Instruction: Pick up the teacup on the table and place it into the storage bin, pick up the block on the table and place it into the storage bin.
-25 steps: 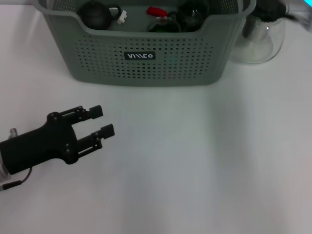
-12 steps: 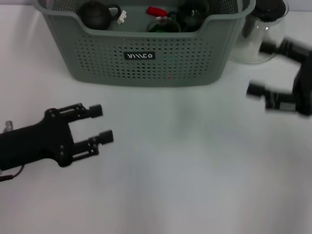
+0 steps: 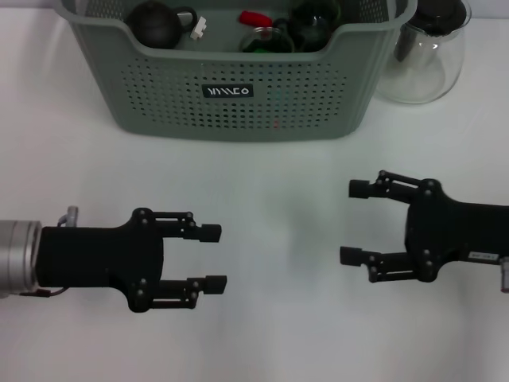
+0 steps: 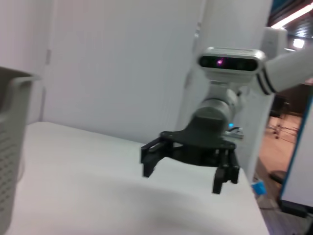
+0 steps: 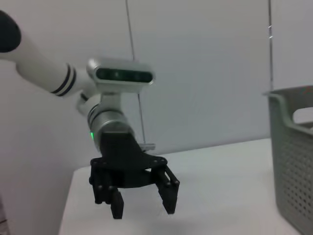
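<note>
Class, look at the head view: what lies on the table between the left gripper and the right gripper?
Nothing: in the head view the white table is bare between the open left gripper and the open right gripper.

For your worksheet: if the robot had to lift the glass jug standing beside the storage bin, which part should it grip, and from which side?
Probably the narrow neck under the dark lid of the glass jug, coming from the open table on the robot's side, since the storage bin crowds its left. The right end effector is nearest and open.

A clear glass jug (image 3: 423, 56) with a dark lid stood upright at the far right of the white surface (image 3: 278, 334). Its contents could not be determined.
</note>
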Robot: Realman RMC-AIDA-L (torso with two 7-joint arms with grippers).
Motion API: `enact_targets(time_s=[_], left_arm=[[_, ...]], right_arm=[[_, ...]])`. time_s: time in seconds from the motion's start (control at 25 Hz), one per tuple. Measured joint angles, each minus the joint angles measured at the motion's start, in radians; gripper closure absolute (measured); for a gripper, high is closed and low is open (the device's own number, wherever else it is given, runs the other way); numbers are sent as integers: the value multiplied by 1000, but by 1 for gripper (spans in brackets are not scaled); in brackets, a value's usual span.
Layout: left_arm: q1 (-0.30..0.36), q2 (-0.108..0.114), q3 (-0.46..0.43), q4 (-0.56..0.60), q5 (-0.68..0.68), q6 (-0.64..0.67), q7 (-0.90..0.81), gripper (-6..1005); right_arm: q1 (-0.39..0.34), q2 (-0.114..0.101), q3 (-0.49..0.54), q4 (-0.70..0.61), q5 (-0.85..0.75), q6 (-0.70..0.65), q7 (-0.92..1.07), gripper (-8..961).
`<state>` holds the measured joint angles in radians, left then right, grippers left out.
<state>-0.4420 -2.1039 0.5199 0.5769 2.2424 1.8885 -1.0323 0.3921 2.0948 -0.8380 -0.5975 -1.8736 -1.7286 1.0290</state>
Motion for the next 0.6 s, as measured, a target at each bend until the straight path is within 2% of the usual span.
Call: enact_targets(time_s=[0.16, 0.44, 0.6], left_arm=[[-11, 0, 16, 0, 0, 2, 0, 345], [-8, 0, -11, -4, -11, 4, -10, 336], [-4, 0, -27, -5, -12, 5, -2, 207]], right_arm=[[36, 0, -4, 42, -12, 17, -4, 13], [53, 2, -9, 53, -18, 21, -1, 13], [58, 2, -11, 54, -19, 21, 4, 12]])
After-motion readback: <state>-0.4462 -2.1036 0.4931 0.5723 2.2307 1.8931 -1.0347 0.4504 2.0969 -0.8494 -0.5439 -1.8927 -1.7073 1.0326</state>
